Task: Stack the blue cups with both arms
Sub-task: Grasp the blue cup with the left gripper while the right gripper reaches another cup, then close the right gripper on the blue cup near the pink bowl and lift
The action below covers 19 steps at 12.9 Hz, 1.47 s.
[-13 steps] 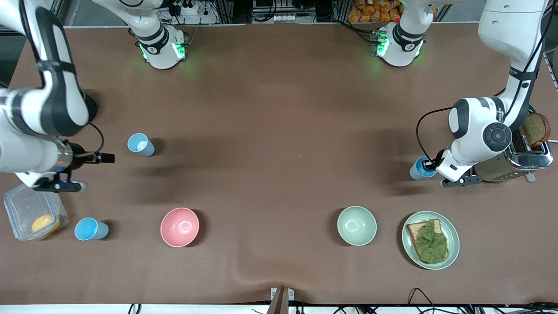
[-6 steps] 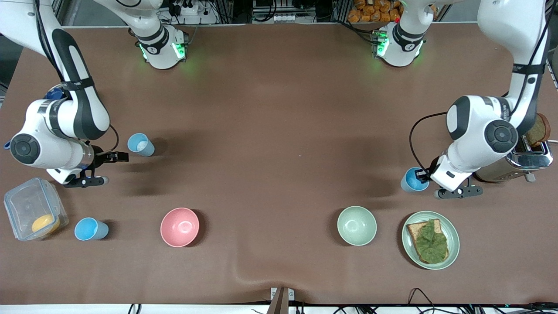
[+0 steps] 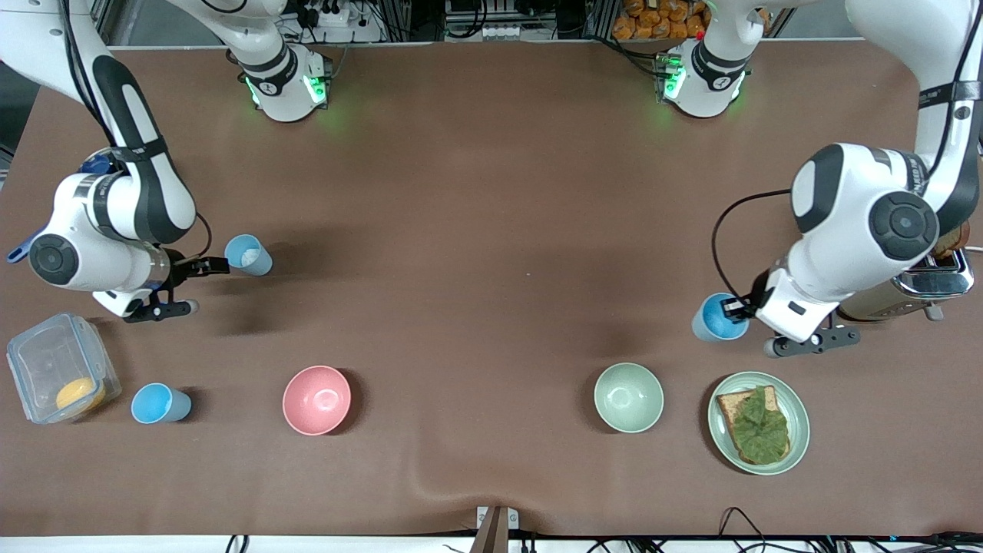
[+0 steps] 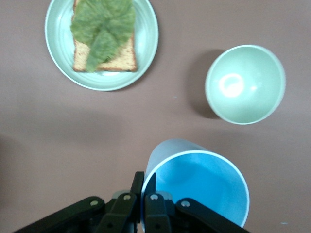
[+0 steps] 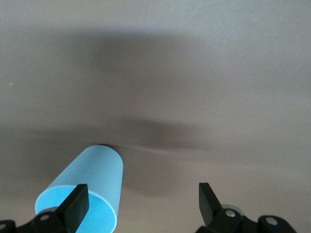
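Three blue cups show. My left gripper (image 3: 736,309) is shut on the rim of one blue cup (image 3: 716,320), one finger inside and one outside, and holds it over the table between the toaster and the green bowl. In the left wrist view the gripper (image 4: 144,187) pinches that cup (image 4: 199,182) at its wall. My right gripper (image 3: 217,266) is open and level with a second upright cup (image 3: 248,255); in the right wrist view (image 5: 142,201) this cup (image 5: 92,187) lies by one finger, not between the two. A third cup (image 3: 160,404) stands nearer the front camera.
A pink bowl (image 3: 316,399), a pale green bowl (image 3: 628,396) and a green plate (image 3: 799,418) with toast and lettuce stand toward the front. A toaster (image 3: 918,288) is at the left arm's end. A clear lidded box (image 3: 46,361) is at the right arm's end.
My left gripper has carried its cup away from the toaster, toward the front camera and the table's middle. My right gripper has moved closer to the second cup.
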Each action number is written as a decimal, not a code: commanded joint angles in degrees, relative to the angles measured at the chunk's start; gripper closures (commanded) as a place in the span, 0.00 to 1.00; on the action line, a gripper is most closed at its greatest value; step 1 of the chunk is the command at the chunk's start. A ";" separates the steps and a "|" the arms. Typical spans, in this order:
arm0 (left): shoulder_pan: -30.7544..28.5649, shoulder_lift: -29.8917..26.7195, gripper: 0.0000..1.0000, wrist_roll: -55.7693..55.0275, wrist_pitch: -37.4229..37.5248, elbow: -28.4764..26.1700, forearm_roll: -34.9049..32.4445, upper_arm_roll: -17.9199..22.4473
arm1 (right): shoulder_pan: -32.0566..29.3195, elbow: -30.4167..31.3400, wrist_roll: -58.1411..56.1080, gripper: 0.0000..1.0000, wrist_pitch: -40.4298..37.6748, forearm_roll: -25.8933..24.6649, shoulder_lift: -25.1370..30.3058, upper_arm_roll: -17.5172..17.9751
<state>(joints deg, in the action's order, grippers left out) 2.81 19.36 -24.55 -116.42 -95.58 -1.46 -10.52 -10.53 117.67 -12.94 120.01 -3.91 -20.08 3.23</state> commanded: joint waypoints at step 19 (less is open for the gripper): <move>5.45 -0.91 1.00 -22.64 3.83 6.64 0.50 -3.63 | 4.02 -0.48 1.40 1.00 -8.71 12.76 2.59 0.81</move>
<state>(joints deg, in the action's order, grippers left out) 7.95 18.30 -45.96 -113.84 -90.06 -1.37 -14.08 -9.08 121.52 -14.11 117.16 5.81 -18.47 4.07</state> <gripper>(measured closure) 0.969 0.965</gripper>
